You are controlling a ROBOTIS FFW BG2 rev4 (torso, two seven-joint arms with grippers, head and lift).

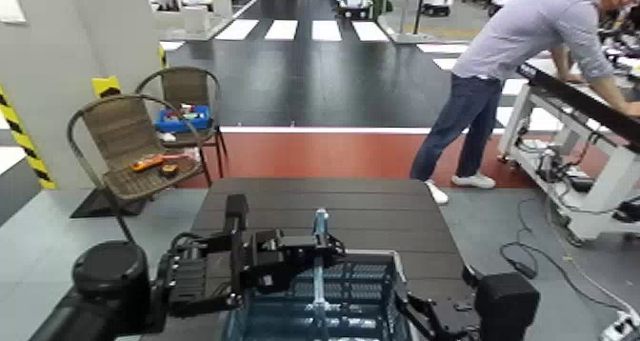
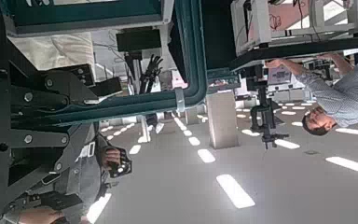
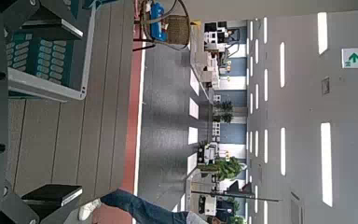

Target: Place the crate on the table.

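Both arms are matt black all over. The left arm (image 1: pixel 152 288) has a thick, rounded forearm that ends in a drum-shaped housing (image 1: pixel 110 264) with a flat circular cap, followed by narrower, angular black parts with ribbed sides and thin dark cables (image 1: pixel 186 242) looped along them. The left gripper (image 2: pixel 112 112) is built of flat black plates and linkage bars, dotted with pale, round screw heads (image 2: pixel 28 138). The right arm (image 1: pixel 505 307) shows a boxy black block with softened corners. The right gripper (image 3: pixel 82 112) has dark plates and blocky, wedge-shaped black fingertips (image 3: pixel 56 194).
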